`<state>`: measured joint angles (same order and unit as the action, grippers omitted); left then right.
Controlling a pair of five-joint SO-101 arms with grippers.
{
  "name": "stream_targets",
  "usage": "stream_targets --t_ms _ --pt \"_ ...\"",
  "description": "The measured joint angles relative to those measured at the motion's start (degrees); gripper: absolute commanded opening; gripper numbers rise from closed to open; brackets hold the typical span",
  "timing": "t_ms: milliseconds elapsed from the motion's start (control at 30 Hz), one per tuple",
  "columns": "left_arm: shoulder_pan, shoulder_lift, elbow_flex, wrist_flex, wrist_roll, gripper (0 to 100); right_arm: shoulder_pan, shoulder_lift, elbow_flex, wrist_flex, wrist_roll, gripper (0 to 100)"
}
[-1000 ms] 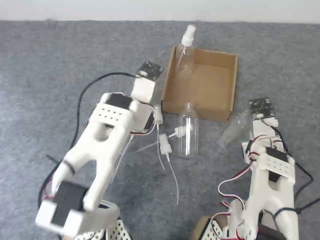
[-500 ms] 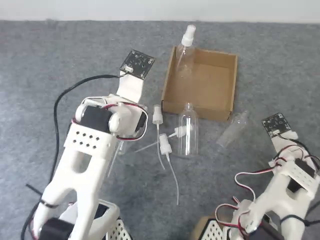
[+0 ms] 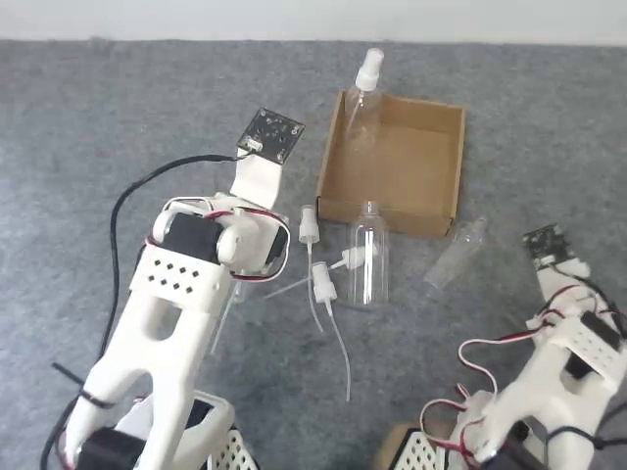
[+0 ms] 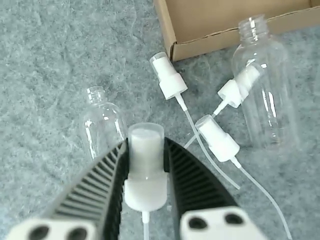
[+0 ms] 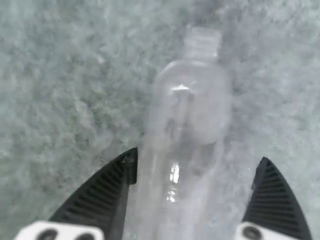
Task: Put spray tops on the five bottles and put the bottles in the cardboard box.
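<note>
Gripping a spray top (image 4: pixel 145 185), left hand (image 4: pixel 145 145) beside a small bottle (image 4: pixel 102 120); right hand (image 5: pixel 196 160) wide over a lying bottle (image 5: pixel 187 125).

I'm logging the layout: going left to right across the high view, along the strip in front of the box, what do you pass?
Left arm → spray top by the box corner → uncapped bottle → bottle lying on its side → right arm.
</note>
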<state>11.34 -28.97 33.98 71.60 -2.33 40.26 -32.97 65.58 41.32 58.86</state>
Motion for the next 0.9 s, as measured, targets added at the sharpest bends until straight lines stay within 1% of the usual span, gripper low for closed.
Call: stream_targets --t_ms 167,267,367,533,667,767,900 --pt "0.0 0.0 0.0 0.0 0.0 1 -3.69 -1.67 -11.16 12.84 -4.31 30.1" --pt "0.0 -0.09 0.35 0.0 0.0 1 -7.91 -0.26 -19.96 21.45 -6.07 25.1" --pt "0.0 -0.09 2.29 -1.14 0.0 1 -10.29 4.66 -27.69 26.99 -8.18 20.9" --pt "0.0 -0.09 5.01 -3.78 0.0 1 -10.29 18.29 -34.81 28.48 -9.85 23.4" --pt "0.0 -0.09 5.01 -3.96 0.0 1 -7.03 28.31 -39.03 28.66 -10.02 24.8" --pt "0.0 -0.09 5.01 -3.96 0.0 1 -5.36 32.7 -41.49 28.57 -10.11 24.7" --pt "0.0 -0.09 5.01 -3.96 0.0 1 -5.27 35.87 -42.37 28.66 -10.11 24.7"
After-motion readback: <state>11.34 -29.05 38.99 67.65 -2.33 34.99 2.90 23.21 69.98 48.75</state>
